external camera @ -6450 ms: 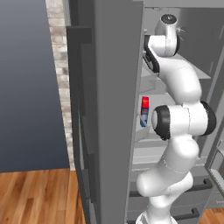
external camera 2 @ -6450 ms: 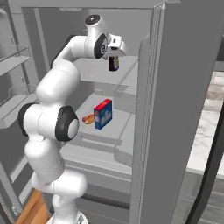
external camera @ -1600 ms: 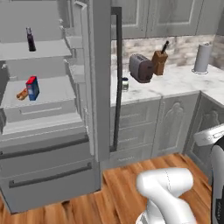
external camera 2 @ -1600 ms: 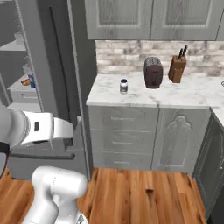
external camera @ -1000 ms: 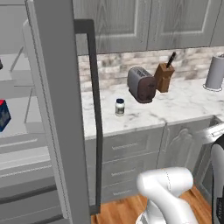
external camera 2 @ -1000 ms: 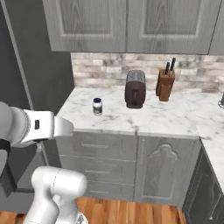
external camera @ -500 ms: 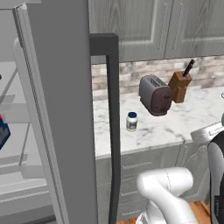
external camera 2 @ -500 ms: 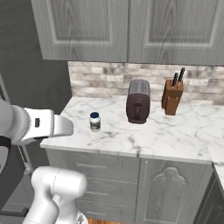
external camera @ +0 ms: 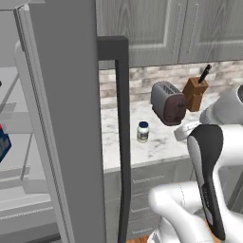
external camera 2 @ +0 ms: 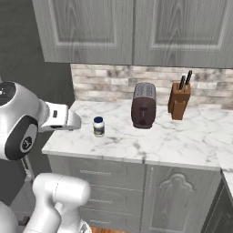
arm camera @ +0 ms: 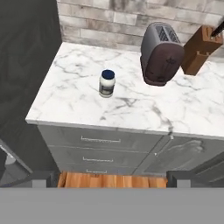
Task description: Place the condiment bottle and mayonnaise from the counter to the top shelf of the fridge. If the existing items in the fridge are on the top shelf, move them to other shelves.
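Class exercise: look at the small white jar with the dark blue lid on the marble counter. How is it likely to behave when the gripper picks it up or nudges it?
The mayonnaise looks rigid, so it should hold its shape under a squeeze. It stands upright and squat, so it probably resists tipping. Its round, smooth-looking body could slip, or roll across the counter if knocked over.

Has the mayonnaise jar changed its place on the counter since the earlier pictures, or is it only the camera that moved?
No. The mayonnaise stands left of the toaster on the counter, as before; the camera moved.
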You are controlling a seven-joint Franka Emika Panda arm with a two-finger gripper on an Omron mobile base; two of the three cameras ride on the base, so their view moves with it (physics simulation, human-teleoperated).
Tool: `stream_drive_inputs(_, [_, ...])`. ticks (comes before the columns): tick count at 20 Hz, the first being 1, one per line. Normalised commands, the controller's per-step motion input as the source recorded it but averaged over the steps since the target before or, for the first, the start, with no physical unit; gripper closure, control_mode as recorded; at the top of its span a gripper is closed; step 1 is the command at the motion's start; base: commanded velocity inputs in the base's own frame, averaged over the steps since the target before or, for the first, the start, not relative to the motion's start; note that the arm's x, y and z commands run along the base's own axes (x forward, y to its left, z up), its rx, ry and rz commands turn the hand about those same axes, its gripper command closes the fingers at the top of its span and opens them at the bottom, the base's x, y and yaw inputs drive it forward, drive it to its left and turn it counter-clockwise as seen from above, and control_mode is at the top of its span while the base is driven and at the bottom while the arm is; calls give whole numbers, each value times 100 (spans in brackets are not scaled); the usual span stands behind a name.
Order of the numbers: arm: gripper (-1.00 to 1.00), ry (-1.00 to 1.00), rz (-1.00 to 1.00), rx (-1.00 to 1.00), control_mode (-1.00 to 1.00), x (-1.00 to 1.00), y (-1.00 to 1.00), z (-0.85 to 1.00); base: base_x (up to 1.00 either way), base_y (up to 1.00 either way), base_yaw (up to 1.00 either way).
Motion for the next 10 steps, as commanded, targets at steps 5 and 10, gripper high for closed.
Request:
stream_drive_inputs(5, [-100, 2, 0, 5, -100, 90, 5, -56, 0, 0, 0])
stream_drive_inputs(10, [-100, 8, 0, 0, -100, 99, 23, -56, 0, 0, 0])
